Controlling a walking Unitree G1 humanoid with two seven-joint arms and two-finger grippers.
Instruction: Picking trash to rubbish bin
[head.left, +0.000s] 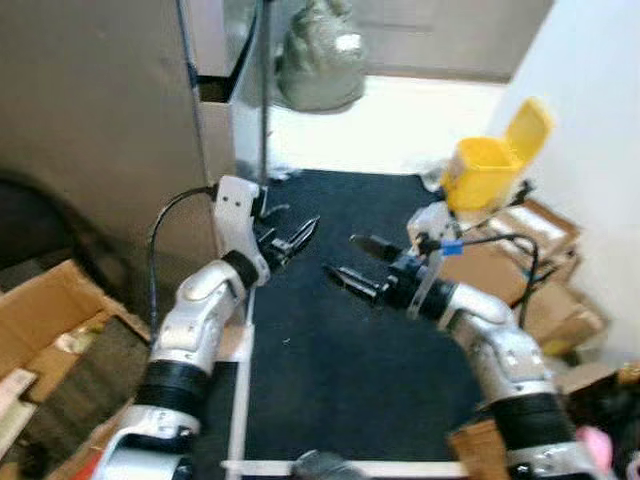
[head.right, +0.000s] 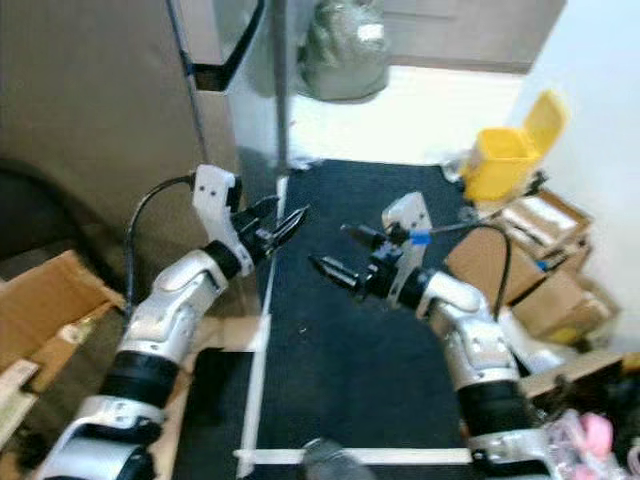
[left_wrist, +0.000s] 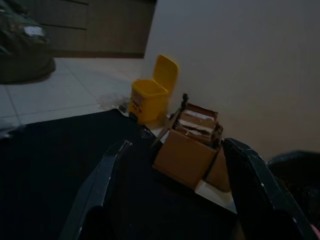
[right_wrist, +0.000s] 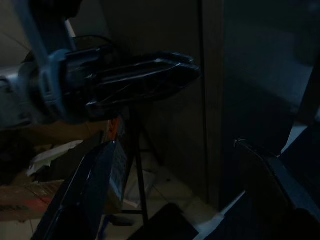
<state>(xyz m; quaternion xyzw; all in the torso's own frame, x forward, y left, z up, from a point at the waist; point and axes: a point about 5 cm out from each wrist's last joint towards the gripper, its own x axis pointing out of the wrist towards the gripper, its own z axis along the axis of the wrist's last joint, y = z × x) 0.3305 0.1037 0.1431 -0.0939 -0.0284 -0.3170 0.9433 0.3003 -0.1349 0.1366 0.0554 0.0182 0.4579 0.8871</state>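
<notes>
Both of my hands are raised over the dark mat, facing each other and apart. My left hand has its fingers spread and grips nothing; my right hand has its fingers parted too, also empty. An open cardboard box lies on the floor at my left, beside a grey cabinet. Brown boxes sit along the white wall on my right. Just beyond them stands the yellow rubbish bin with its lid flipped up, at the mat's far right corner. Farther off, a grey-green bag rests on the pale tile floor.
</notes>
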